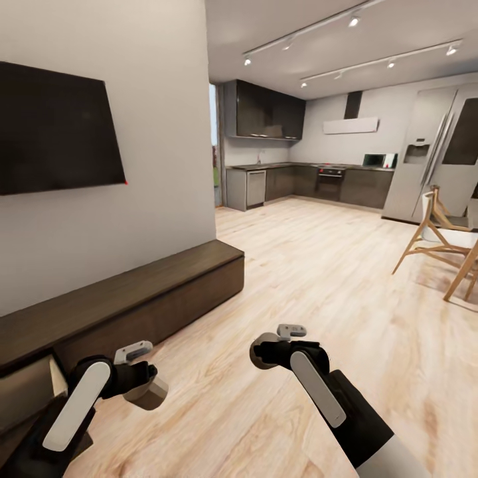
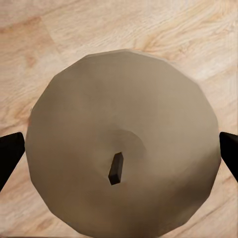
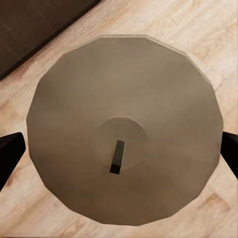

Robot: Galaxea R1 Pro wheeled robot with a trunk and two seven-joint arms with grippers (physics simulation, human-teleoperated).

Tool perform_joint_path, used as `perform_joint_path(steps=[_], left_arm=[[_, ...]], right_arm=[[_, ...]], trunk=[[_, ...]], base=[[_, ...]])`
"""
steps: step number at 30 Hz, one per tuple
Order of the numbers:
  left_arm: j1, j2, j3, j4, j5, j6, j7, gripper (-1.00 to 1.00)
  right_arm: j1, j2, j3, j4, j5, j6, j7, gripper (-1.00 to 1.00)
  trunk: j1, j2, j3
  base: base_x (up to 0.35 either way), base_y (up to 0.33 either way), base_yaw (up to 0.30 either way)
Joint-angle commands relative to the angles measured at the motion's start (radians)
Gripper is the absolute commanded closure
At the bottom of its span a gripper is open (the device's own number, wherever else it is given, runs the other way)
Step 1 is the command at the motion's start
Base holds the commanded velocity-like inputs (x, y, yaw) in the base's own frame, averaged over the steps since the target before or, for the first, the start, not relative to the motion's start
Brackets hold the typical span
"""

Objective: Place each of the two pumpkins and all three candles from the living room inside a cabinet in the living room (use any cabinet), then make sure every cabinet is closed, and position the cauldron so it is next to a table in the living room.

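Each gripper holds a beige candle with a short dark wick. My left gripper (image 1: pixel 143 388) is shut on one candle (image 1: pixel 151 393) low at the left, just in front of the cabinet (image 1: pixel 153 292). The left wrist view looks down on that candle's top (image 2: pixel 124 124), with dark fingertips (image 2: pixel 10 153) on both sides. Near the middle, over the floor, my right gripper (image 1: pixel 265 352) is shut on the other candle (image 1: pixel 260 353), also seen as candle (image 3: pixel 124 114). The cabinet's near end stands open, showing a pale panel (image 1: pixel 26 392). The pumpkins and cauldron are out of view.
A dark TV (image 1: pixel 53 129) hangs on the wall above the cabinet. Wooden chairs (image 1: pixel 435 236) stand at the right. The kitchen with dark cupboards (image 1: pixel 312 182) and a fridge (image 1: pixel 431 156) lies at the far end. Light wood floor (image 1: pixel 299 279) stretches ahead.
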Motion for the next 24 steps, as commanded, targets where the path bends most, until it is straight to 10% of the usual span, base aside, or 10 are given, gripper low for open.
perform_joint_path(steps=[1, 24], left_arm=[[-0.001, 0.0, -0.002, -0.001, 0.008, 0.0, 0.011, 1.0], [-0.001, -0.001, -0.002, -0.001, 0.01, 0.0, 0.01, 1.0]], right_arm=[[-0.001, -0.001, 0.002, -0.002, -0.009, -0.001, -0.012, 1.0], [-0.001, -0.003, 0.002, -0.003, -0.01, -0.002, -0.009, 1.0]], trunk=[[0.0, -0.001, -0.001], [-0.058, 0.104, 0.046]], base=[[0.0, 0.0, 0.292], [0.0, 0.0, 0.216]])
